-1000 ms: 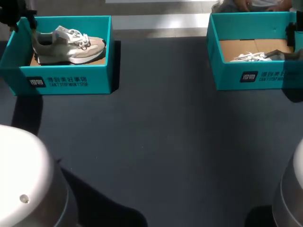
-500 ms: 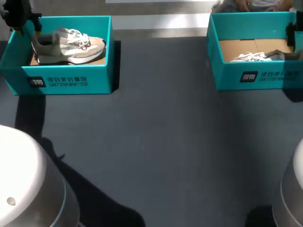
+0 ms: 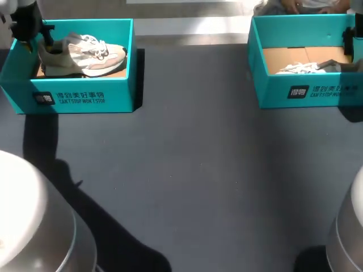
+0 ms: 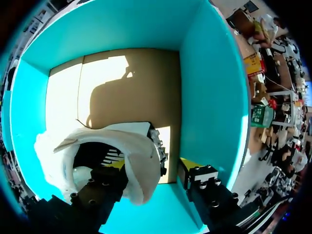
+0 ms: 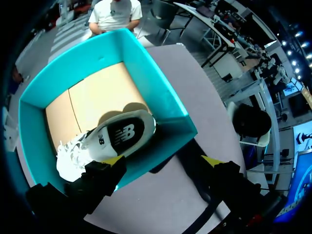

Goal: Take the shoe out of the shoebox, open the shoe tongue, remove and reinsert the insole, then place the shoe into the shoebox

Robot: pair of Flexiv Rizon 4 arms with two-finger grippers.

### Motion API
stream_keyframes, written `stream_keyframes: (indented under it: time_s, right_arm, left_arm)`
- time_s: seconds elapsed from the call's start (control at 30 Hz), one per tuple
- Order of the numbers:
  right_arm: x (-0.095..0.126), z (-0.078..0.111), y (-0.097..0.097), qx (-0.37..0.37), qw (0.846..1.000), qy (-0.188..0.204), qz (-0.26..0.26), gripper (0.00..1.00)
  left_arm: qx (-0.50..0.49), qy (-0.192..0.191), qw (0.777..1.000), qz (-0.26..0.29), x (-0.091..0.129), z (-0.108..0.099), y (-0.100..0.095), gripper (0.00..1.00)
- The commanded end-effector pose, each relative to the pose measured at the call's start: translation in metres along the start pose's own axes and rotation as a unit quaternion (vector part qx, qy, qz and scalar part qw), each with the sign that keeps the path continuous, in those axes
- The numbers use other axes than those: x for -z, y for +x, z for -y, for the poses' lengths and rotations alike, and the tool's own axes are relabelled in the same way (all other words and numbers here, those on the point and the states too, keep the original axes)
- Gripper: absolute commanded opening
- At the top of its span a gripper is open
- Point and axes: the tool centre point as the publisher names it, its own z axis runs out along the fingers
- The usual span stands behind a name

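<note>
Left fingers straddle the heel without pinching it yet, so watch for a slip or a dragged box.
Your left gripper has one yellow tip inside the collar of the shoe and the other outside it. A sliver of cardboard floor shows between the outer tip and the heel, so the fingers stand apart and hold nothing. The shoe sits upright in the left shoebox, heel close to the end wall. If you close on the soft collar edge alone, the heel could well fold and the shoe fall from the grip as you lift. The outer finger is also near the teal wall and might catch it and tip the box. Your right gripper hangs wide open over the near wall of the other shoebox, where a second shoe lies on its side.
</note>
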Motion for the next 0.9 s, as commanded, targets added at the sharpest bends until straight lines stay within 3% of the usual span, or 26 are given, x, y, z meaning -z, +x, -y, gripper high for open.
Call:
stream_keyframes:
  time_s: [0.03, 0.17, 0.23, 0.37, 0.5, 0.77, 0.9]
  right_arm:
    - [0.0, 0.0, 0.0, 0.0, 1.0, 0.0, -0.001, 1.0]
    - [0.0, 0.0, 0.0, 0.0, 1.0, 0.0, -0.001, 1.0]
    - [0.0, 0.0, 0.0, 0.0, 1.0, 0.0, -0.001, 1.0]
    - [0.0, 0.0, 0.0, 0.0, 1.0, 0.0, -0.001, 1.0]
    - [0.0, 0.0, 0.0, 0.0, 1.0, 0.0, -0.001, 1.0]
    - [0.0, 0.0, 0.0, 0.0, 1.0, 0.0, -0.001, 1.0]
    - [0.0, 0.0, 0.0, 0.0, 1.0, 0.0, -0.001, 1.0]
  left_arm:
    - [0.004, 0.014, 1.0, -0.006, -0.013, -0.011, 0.001, 0.56]
    - [0.003, 0.024, 1.0, -0.013, -0.018, -0.012, 0.001, 0.31]
    - [0.005, 0.038, 0.999, -0.012, -0.021, -0.014, 0.0, 0.0]
    - [0.007, 0.035, 0.999, -0.024, -0.019, -0.015, 0.002, 0.0]
    - [0.0, 0.016, 0.999, -0.044, 0.009, -0.008, 0.008, 0.0]
    - [0.036, 0.02, 0.997, -0.065, 0.107, 0.009, 0.024, 0.0]
    - [0.026, 0.011, 0.999, -0.039, 0.157, 0.018, 0.035, 0.0]
